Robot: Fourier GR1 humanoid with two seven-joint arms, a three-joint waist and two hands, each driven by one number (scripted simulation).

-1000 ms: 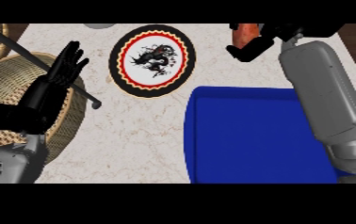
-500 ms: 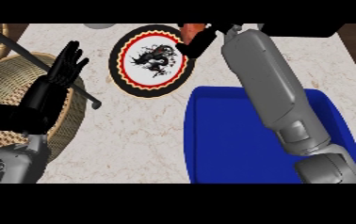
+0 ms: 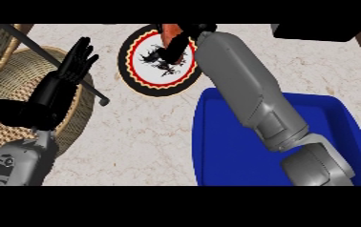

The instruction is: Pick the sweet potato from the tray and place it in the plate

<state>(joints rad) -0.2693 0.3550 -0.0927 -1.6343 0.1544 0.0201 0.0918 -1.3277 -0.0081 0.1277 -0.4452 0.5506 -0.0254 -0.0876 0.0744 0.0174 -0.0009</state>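
Looking steeply down in the head view, a pale, speckled stone-patterned tabletop fills the middle of the scene. At lower right sits a deep blue rectangular plastic tray, the grey right forearm crossing above it. Beyond the tray's far left corner lies a round white plate with a black rim, a red scalloped ring and a dark motif. The right hand hangs over that plate's far side, its black fingers curled round an orange-brown sweet potato, which shows just above the fingers at the plate's far edge. At the left, a round woven wicker basket stands on the tabletop with a thin dark rod across its rim. The left hand shows over the basket, fingers straight and spread, holding nothing. A dark block sits at the far right corner.
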